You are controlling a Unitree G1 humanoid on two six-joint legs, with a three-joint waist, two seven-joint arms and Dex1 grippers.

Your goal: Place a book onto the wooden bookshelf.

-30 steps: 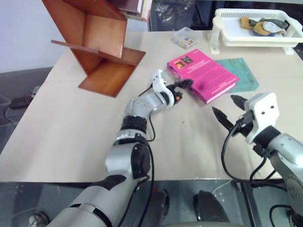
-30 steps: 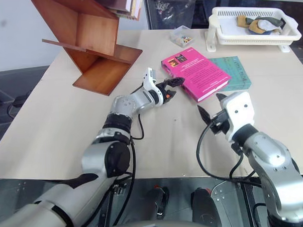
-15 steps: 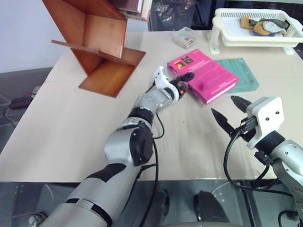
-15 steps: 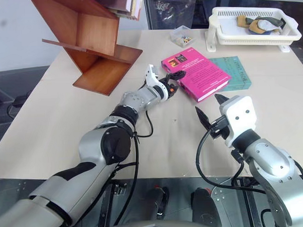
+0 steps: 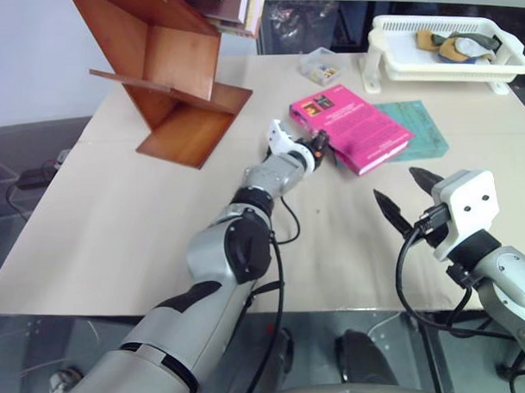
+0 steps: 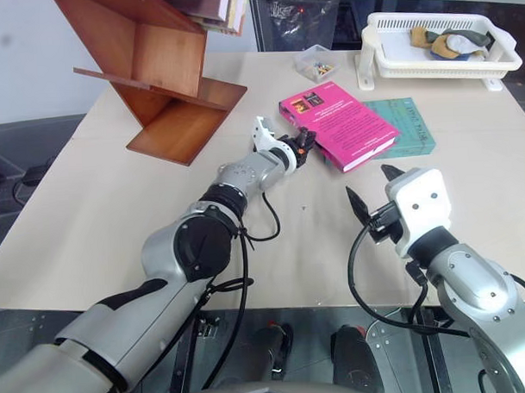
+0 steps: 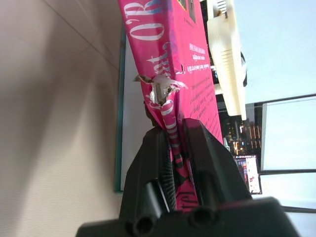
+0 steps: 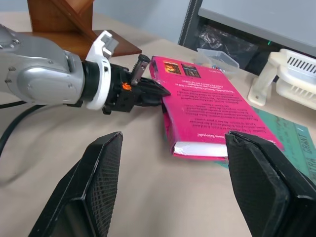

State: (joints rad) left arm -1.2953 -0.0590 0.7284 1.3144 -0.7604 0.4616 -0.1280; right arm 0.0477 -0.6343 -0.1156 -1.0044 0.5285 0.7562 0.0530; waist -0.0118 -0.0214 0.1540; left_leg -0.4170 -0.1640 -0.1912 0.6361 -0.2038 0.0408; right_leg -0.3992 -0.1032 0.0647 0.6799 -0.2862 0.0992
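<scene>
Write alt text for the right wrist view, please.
The left gripper is shut on the spine-side edge of the pink book, which lies partly on the teal book. The right gripper's open fingers frame the scene from below.

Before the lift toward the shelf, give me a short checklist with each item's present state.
1. Left tool shut on the book: ok; wrist view shows its fingers pinching the book's near edge.
2. Grip secure enough to lift: cannot tell; only an edge is pinched.
3. Right tool open and off the book: ok.
4. Teal book partly under the book, may get dragged: not ok.
5. Shelf lower compartment free: ok.
6. Basket out of the path: ok.
</scene>
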